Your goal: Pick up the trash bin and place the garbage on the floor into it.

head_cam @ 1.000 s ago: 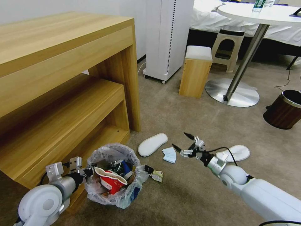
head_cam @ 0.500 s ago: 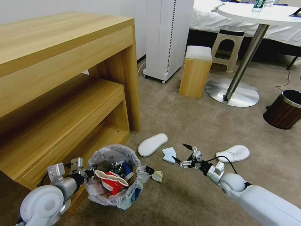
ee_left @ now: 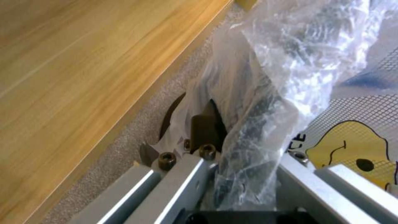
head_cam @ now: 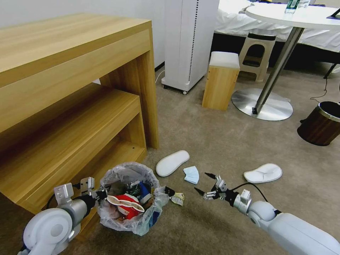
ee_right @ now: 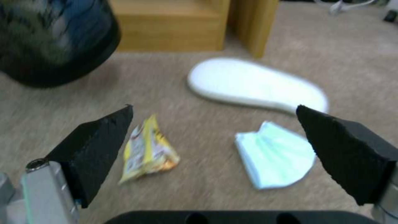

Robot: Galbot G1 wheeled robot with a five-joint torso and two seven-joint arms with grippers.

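- Gripping the rim of the small round dark trash bin with blue sides [head_cam: 148,219], the left gripper [head_cam: 97,194] has its jaws clamped on the crinkled clear plastic liner bag [ee_left: 265,93] and the rim under it, as the left wrist view shows.
- The bin sits low beside the light wooden shelf unit [head_cam: 71,106]; whether it touches the beige short-pile carpet floor [head_cam: 212,138] cannot be told.
- Inside the bin lie a red-and-white paper bowl [head_cam: 126,205] and a blue-and-white paper cup [head_cam: 143,189].
- The right gripper [head_cam: 206,184] hangs low over the carpet with its black pointed jaws spread wide apart and holding nothing.
- In the right wrist view, a yellow crumpled candy wrapper [ee_right: 147,149] lies near one fingertip [ee_right: 104,140] and a light-blue pleated face mask [ee_right: 275,154] near the other, both flat on the carpet.
- In the head view the wrapper [head_cam: 178,198] lies just beside the bin's bag, and the mask [head_cam: 191,175] lies just ahead of the right gripper.
- A white flat slipper [head_cam: 172,163] rests beside the mask, towards the shelf unit; a second white slipper [head_cam: 262,173] lies well apart on the robot's right.
- A brown wood-look cylindrical bin with a metal rim [head_cam: 320,124] stands farther off at the right edge.
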